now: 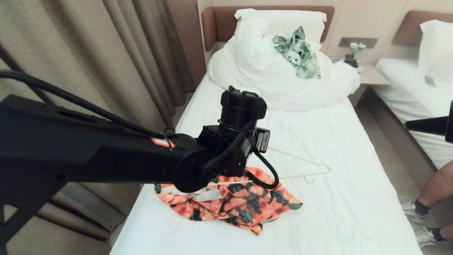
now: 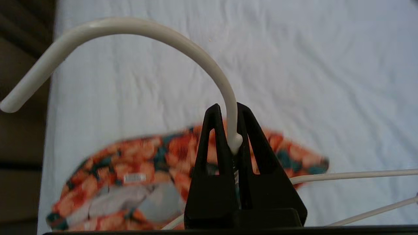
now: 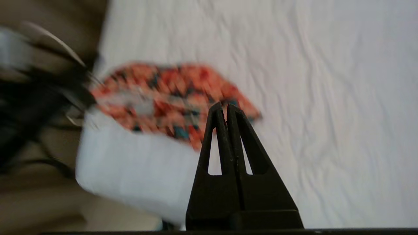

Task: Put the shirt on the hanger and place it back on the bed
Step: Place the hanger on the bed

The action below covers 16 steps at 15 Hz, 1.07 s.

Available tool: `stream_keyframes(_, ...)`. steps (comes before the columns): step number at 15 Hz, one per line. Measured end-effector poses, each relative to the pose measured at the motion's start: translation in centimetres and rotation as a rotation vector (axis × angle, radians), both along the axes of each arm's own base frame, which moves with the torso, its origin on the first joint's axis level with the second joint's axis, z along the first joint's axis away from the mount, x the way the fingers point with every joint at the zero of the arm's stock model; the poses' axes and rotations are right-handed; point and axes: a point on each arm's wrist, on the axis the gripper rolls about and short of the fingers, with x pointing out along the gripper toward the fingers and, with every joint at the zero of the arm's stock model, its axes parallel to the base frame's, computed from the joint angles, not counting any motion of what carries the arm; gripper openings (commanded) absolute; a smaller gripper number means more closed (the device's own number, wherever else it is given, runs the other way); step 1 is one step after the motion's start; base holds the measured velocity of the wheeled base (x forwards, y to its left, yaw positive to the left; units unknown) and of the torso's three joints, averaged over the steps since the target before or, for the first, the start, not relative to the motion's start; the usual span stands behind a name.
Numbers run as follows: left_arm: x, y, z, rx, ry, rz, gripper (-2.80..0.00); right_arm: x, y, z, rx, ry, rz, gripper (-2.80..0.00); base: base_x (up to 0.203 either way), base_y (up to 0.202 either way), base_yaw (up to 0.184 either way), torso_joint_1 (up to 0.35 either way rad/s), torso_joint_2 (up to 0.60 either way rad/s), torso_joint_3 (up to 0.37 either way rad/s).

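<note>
Gripping the cream-white wire hanger (image 2: 137,31) at its twisted neck, the left gripper (image 2: 228,112) holds it above the white-sheeted bed (image 1: 339,141), fingers closed on the wire just below the curved hook. Seen from the head camera, the left arm reaches across the near side of the mattress, and the hanger's (image 1: 304,170) far shoulder juts out past it over the sheet. The floral shirt (image 1: 233,202) lies crumpled on the sheet near the bed's left edge, directly beneath that arm, its orange-pink blooms bunched in folds. The right gripper (image 3: 226,107) hangs over the bed with its fingers pressed together and nothing between them. A green-and-white leafy garment (image 1: 299,53) rests on the bunched duvet (image 1: 254,67) by the pillow (image 1: 279,17). A seated person's legs (image 1: 433,198) show at the right edge.
</note>
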Motion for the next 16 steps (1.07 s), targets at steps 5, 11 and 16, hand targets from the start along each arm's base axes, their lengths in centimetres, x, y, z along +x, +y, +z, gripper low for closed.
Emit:
stream_keyframes(5, 2.4, 2.2, -4.7, 0.014, 0.286, -0.114, -2.80, -0.3, 0.2, 1.8, 0.078, -0.133, 0.100, -2.80, 0.000, 0.000, 0.000, 0.000, 0.00, 0.000)
stream_keyframes(11, 8.2, 1.5, -12.4, 0.046, 0.332, -0.091, -2.80, -1.1, -0.1, 2.8, 0.094, -0.200, 0.100, -2.80, 0.000, 0.000, 0.000, 0.000, 0.00, 0.000)
stream_keyframes(16, 12.3, 1.3, -17.6, 0.105, 0.333, -0.034, -2.80, -1.7, -0.2, 3.0, 0.098, -0.215, 0.110, -2.80, 0.000, 0.000, 0.000, 0.000, 0.00, 0.000)
